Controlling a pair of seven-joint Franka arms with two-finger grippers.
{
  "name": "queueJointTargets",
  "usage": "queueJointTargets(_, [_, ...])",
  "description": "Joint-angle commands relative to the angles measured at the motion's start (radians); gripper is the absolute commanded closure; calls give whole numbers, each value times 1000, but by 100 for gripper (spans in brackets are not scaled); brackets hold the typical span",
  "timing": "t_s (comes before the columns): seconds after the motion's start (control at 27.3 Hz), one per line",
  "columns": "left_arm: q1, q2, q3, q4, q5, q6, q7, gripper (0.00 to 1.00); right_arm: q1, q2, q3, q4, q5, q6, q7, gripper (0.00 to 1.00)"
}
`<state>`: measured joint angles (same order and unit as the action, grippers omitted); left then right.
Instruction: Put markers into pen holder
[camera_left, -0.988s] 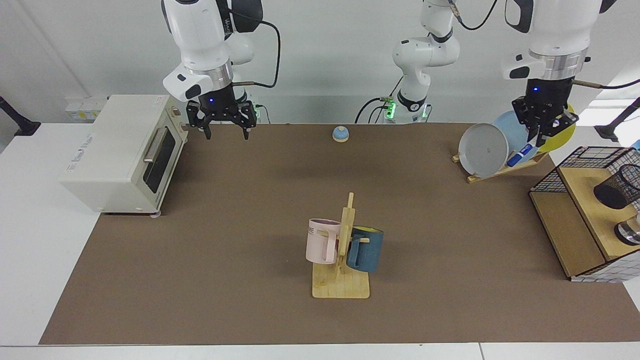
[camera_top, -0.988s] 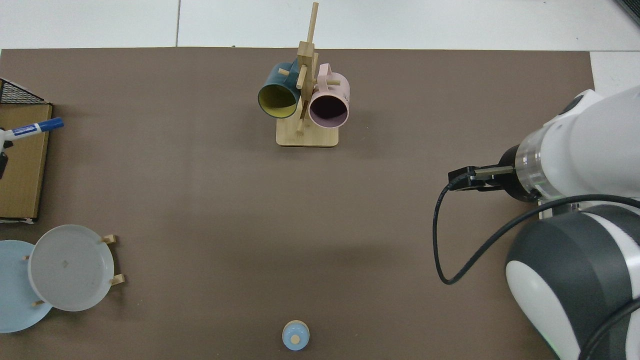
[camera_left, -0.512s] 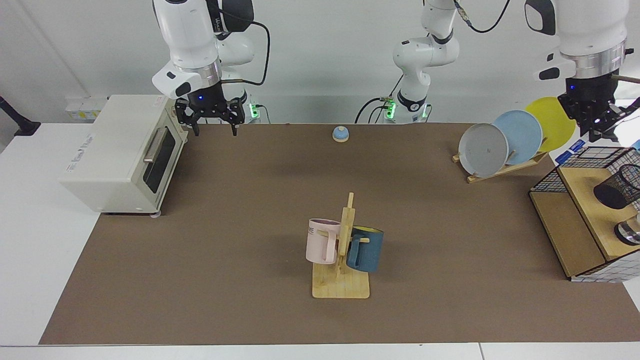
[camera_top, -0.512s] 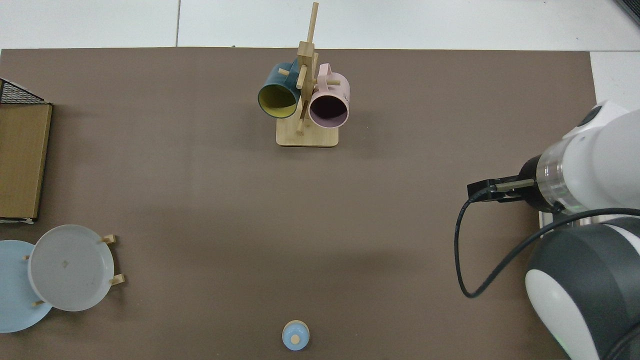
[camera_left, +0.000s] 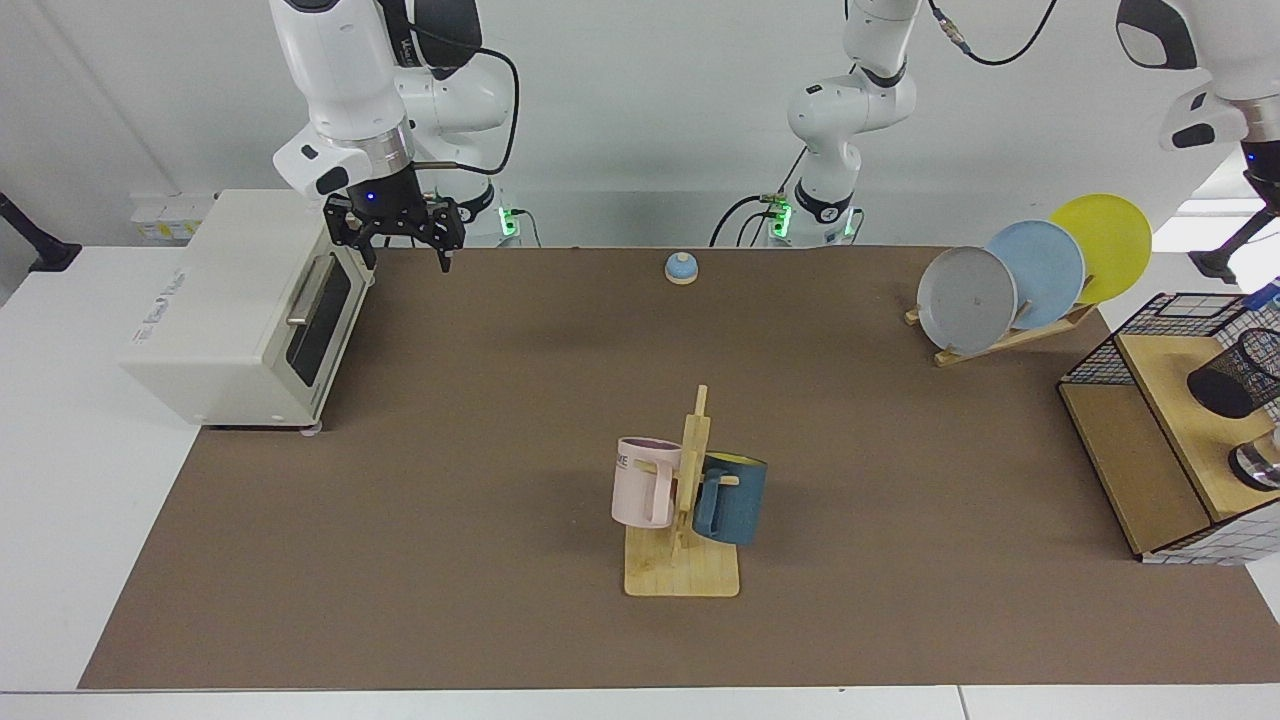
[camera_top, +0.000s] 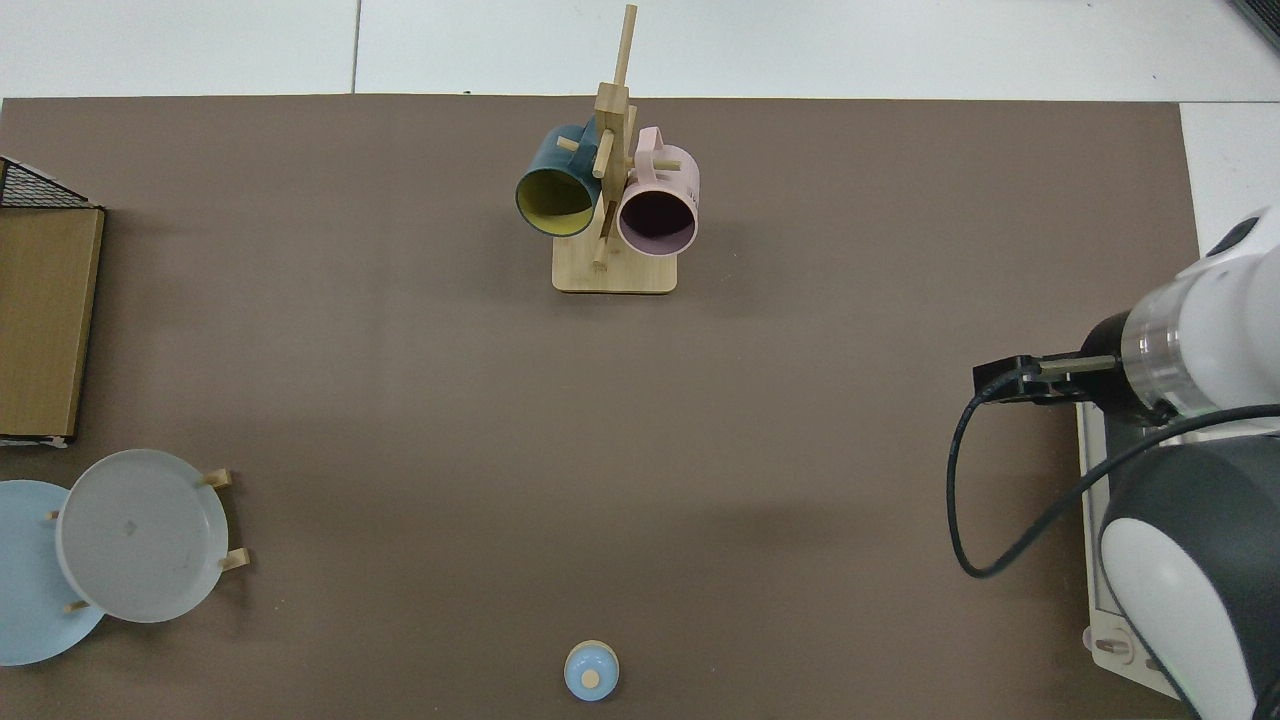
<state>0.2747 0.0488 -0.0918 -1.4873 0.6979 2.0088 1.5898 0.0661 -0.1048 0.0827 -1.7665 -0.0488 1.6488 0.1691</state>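
The pen holder (camera_left: 1232, 377), a small black mesh cup, sits on top of the wooden shelf (camera_left: 1175, 400) at the facing view's right edge. Only the marker's blue end shows, at the facing view's right edge. My left arm's wrist (camera_left: 1215, 115) is high at the top right corner, above the shelf, and its gripper is almost wholly cut off by the picture's edge. My right gripper (camera_left: 402, 252) hangs open and empty over the table's back, beside the toaster oven (camera_left: 250, 300). The top view shows that arm (camera_top: 1180, 350) at the right edge.
A mug tree (camera_left: 685, 500) with a pink and a blue mug stands mid-table. A plate rack (camera_left: 1030, 275) holds three plates near the shelf. A black wire basket (camera_left: 1170, 318), a shiny metal object (camera_left: 1258, 465), a small blue bell (camera_left: 681, 268) and a third arm (camera_left: 850, 110) are also there.
My left arm, which held the marker by the plate rack, has swung up and toward the view's right, taking gripper and marker mostly out of sight. My right arm drifted toward the toaster oven.
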Motion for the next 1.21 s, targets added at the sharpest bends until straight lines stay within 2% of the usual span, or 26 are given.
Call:
queueJointTargets(0.0, [38, 32, -16, 24, 104, 53, 71, 100, -29, -15, 14, -16, 34, -4, -31, 1])
queueJointTargets(0.15, [55, 62, -13, 35, 129, 91, 153, 100, -29, -13, 14, -16, 34, -1, -30, 1])
queueJointTargets(0.33, [90, 149, -14, 113, 130, 114, 240, 100, -29, -13, 14, -16, 34, 6, -30, 1])
queueJointTargets(0.48, [144, 216, -25, 157, 129, 143, 311, 100, -28, -12, 14, -14, 34, 6, -30, 1])
queueJointTargets(0.81, [182, 267, -17, 154, 133, 168, 329, 100, -26, -12, 14, -13, 34, 9, -31, 1])
queueJointTargets(1.17, [186, 310, -17, 142, 186, 174, 320, 100, -28, -10, 14, -11, 34, 9, -30, 1])
